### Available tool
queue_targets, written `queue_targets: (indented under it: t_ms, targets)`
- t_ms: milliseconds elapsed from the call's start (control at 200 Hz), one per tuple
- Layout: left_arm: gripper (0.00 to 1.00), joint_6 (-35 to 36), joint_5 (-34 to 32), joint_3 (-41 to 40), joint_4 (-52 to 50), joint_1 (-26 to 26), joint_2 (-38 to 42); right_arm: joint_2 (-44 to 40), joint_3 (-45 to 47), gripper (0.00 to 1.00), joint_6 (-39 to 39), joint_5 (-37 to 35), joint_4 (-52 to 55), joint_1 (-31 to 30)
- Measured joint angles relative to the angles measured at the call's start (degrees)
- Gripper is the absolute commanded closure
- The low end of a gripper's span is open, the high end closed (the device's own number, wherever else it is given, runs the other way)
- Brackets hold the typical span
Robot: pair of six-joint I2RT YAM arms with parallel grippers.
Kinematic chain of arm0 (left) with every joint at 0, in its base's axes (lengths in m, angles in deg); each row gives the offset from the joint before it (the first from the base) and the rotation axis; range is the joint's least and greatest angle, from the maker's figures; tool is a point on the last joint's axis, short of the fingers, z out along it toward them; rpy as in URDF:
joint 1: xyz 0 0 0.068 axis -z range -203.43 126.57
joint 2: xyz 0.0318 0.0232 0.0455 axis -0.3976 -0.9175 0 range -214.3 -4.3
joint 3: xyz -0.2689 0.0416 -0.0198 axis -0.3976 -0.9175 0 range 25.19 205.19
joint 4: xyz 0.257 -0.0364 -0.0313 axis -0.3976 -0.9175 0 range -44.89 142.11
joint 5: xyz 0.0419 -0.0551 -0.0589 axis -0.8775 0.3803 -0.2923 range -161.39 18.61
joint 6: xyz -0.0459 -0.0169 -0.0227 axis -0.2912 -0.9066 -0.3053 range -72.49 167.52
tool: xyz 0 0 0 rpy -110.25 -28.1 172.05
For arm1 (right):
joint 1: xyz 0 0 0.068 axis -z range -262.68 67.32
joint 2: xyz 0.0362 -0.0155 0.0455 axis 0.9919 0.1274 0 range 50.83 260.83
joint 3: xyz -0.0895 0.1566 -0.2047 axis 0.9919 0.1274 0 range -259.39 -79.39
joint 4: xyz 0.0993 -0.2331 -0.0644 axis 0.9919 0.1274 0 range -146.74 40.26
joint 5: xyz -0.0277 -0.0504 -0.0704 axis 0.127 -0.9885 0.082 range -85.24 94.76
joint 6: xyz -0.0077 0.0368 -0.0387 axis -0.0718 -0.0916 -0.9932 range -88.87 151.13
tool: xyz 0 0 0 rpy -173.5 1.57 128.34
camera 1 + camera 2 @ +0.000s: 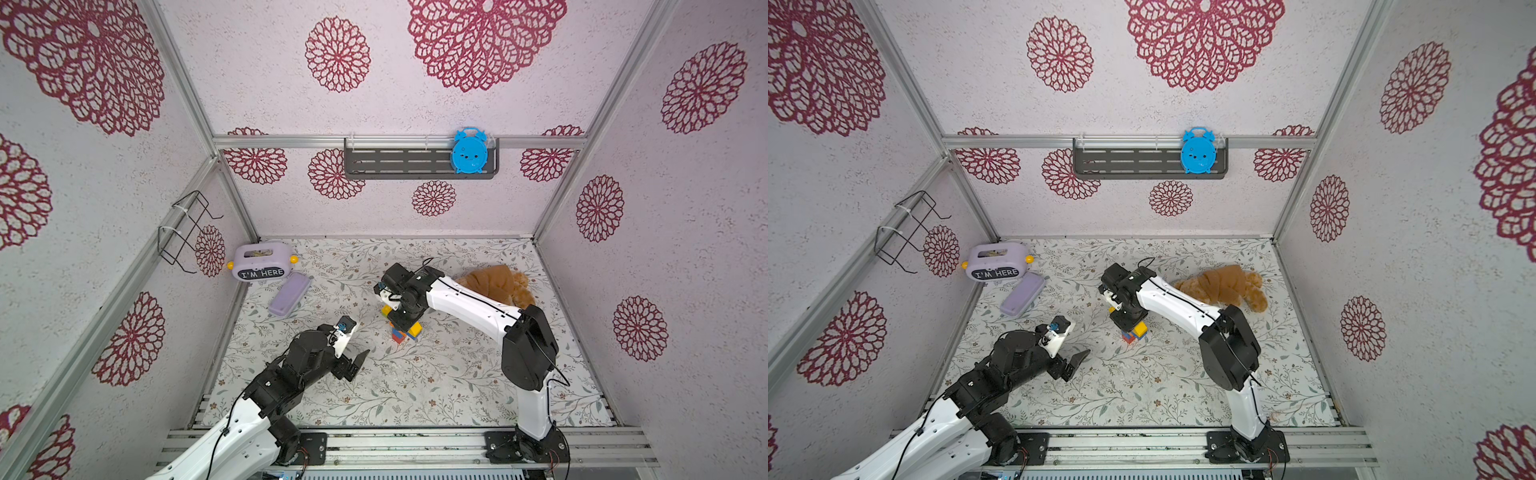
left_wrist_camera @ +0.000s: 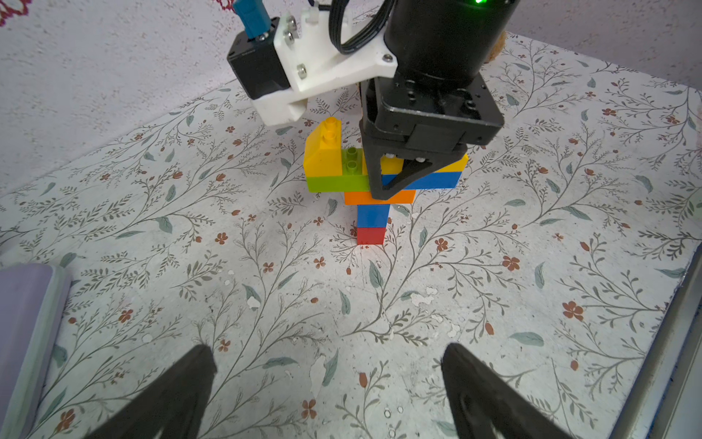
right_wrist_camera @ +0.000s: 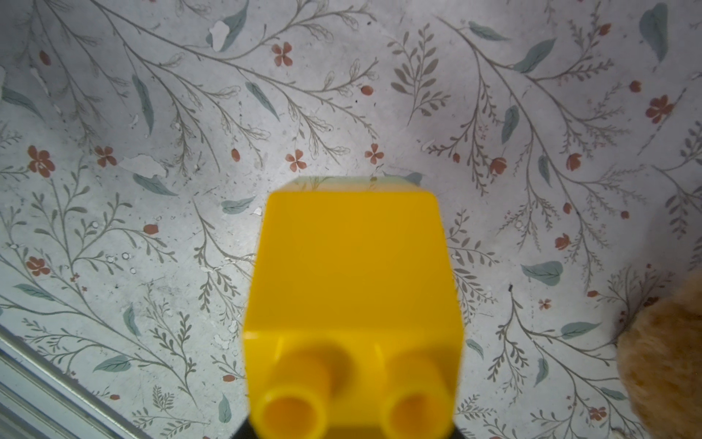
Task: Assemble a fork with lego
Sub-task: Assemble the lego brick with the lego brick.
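Fork (image 2: 373, 216) stands upright near the middle of the table (image 2: 532, 304), resting on the red end of its handle (image 2: 371, 235). Above the red brick sits a blue one, then an orange one, then a crosspiece (image 2: 334, 183) of lime green and blue, with yellow prongs (image 2: 323, 152) on top. The right gripper (image 2: 381, 192) reaches down from above, clamped on the fork's middle. One black finger (image 2: 371, 175) lies against the near face of the crosspiece and middle prong, its tip at the orange brick; the other is hidden behind the build. In the right wrist view a blurred yellow prong (image 3: 353, 273) with two studs fills the lower middle. In both top views the right arm covers most of the fork (image 1: 415, 329) (image 1: 1140, 329); yellow shows on both sides of the gripper, with some orange, blue and red.

The left gripper (image 2: 326, 351) hangs low over the table, well apart from the fork and pointed at it, jaws spread wide.

A plush (image 1: 498, 284) lies at the table's far right, beyond the right arm. A purple box (image 1: 259, 262) reading "I'M HERE" stands in the far left corner, a purple case (image 1: 289, 294) just beside it. A blue clock (image 1: 469, 150) sits on a shelf (image 1: 395, 164) on the back wall.
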Motion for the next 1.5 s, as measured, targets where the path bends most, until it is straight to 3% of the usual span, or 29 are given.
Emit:
queue_targets:
  t_ms: [1501]
  targets:
    - [0.03, 0.7, 0.2, 0.0, 0.0, 0.7, 0.0, 1.7, -2.8, 0.71, -10.1, 2.6, 1.6, 1.0]
